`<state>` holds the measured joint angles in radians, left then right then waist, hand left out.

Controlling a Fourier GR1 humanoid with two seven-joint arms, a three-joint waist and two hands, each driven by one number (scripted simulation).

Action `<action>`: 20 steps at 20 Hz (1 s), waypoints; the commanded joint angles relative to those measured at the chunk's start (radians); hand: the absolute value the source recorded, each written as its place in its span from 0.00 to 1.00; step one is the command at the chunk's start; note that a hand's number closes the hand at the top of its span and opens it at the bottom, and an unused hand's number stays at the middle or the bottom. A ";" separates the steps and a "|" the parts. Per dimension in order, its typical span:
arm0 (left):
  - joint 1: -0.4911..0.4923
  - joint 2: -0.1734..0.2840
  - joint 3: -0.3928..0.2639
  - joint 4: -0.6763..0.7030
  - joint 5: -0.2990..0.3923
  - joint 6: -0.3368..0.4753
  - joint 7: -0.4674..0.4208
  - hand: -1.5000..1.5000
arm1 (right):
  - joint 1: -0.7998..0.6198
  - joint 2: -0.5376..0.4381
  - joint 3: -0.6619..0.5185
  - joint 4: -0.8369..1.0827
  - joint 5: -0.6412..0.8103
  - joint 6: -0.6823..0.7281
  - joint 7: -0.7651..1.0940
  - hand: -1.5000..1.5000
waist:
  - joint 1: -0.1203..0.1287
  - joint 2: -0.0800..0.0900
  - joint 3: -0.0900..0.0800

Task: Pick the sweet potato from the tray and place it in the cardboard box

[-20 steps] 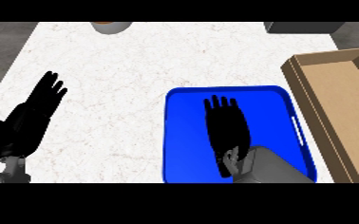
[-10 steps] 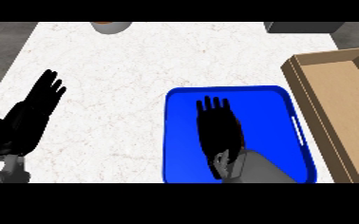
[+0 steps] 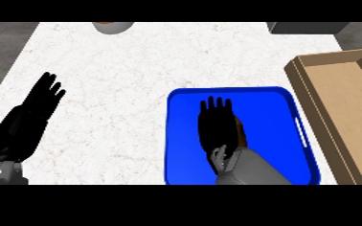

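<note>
Counter (image 3: 141, 62): white, faintly veined, dark floor past its left edge. Cardboard box (image 3: 332, 105) cut off at right edge, open top. Blue tray (image 3: 283, 124) just left of box, apart from it. Right robot hand (image 3: 216, 124) flat over tray, fingers straight, pointing away; hides nearly all of sweet potato (image 3: 241, 130), only a brown sliver showing at hand's right side, lying in tray. Its long axis: cannot tell. Left robot hand (image 3: 39, 105) open, resting at left edge. Grey object (image 3: 113, 27) cut off at far edge.

Right hand (image 3: 216, 124) black, slim fingers; grey forearm; left hand (image 3: 37, 106) black.
</note>
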<state>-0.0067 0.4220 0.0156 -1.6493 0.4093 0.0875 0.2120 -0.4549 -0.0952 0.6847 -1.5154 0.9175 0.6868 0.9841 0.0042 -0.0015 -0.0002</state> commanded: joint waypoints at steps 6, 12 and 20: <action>0.044 -0.019 0.028 -0.045 -0.020 -0.018 0.010 0.50 | 0.035 0.091 -0.019 0.095 0.128 0.027 0.106 0.00 | 0.003 0.000 0.000; -0.012 -0.027 0.065 0.021 -0.021 -0.049 0.019 0.50 | 0.067 0.053 -0.048 0.122 0.197 0.022 0.014 0.00 | -0.002 0.001 0.000; -0.023 -0.087 0.046 0.067 -0.084 -0.069 -0.018 0.50 | 0.070 0.038 -0.140 0.168 0.241 0.023 -0.080 0.00 | -0.003 0.002 0.000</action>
<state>-0.0209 0.3625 0.0676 -1.6224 0.3458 0.0322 0.2170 -0.3680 -0.0357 0.5915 -1.4062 1.1373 0.7237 0.9076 0.0014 -0.0006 0.0000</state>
